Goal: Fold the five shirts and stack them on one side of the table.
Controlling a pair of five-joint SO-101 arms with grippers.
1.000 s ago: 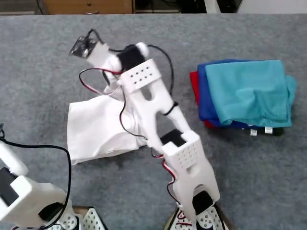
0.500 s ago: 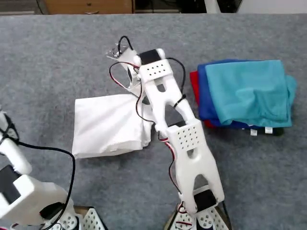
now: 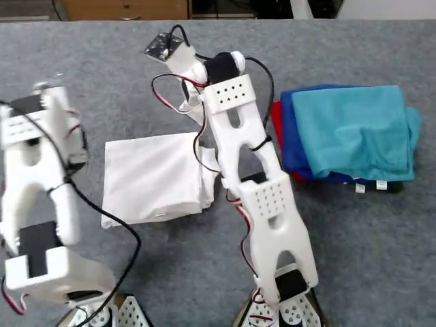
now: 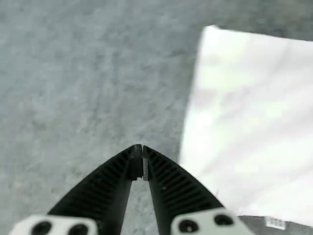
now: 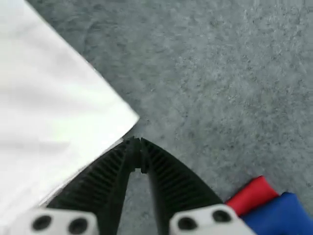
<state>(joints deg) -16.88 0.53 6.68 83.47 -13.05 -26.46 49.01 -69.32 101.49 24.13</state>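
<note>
The left hand (image 4: 137, 164) has its two black ribbed fingers pressed together at the tips, with nothing between them. It hangs over the bare grey felt-covered counter (image 4: 73, 73), just beside a long straight edge of the folded white cloth shirt (image 4: 249, 112).

The right hand (image 5: 137, 159) is also closed tight and empty. Its tip sits at a corner of the white shirt (image 5: 54, 112); whether it touches the cloth cannot be told. Past that tip, the corners of a red folded shirt (image 5: 252, 193) and a royal-blue folded shirt (image 5: 286, 215) lie on the grey surface.

From the high view, the white shirt (image 3: 153, 180) lies as a rough rectangle between the two arms. The left arm (image 3: 34, 170) is beside one short edge and the right arm (image 3: 238, 136) runs along the other, where the cloth bunches slightly.

On the far side of the right arm, a teal folded shirt (image 3: 351, 133) tops the stack, over the blue one (image 3: 293, 153) and the red one (image 3: 276, 122), whose edges stick out towards the arm.

Open grey counter (image 3: 82, 54) stretches beyond the white shirt to the far edge, and also nearer than the stack.
</note>
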